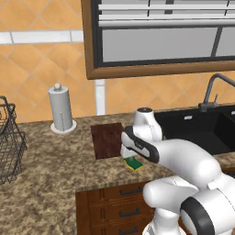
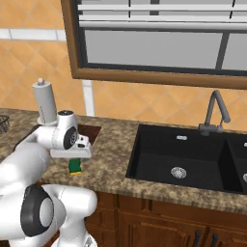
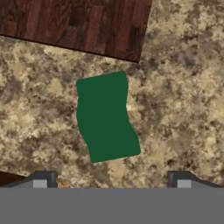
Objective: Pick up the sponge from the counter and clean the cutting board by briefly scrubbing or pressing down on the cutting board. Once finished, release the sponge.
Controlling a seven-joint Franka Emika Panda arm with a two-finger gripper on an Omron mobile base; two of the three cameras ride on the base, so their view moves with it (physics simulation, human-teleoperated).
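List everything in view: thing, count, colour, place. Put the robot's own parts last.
sponge: one, green top over yellow, on the counter just off the board's corner
cutting board: one, dark reddish-brown, flat on the counter
counter: one, speckled brown-beige
paper towel holder: one, grey-white, by the wall
wire basket: one, dark, counter's left end
sink: one, black, set into the counter
faucet: one, grey, behind the sink
window: one, brown frame, on the wall
gripper: one, dark fingertips, open above the sponge

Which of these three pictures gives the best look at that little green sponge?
The hand view: it looks straight down on the sponge, whole and unobstructed on the counter. In both base views most of it shows, but small, just below the gripper.
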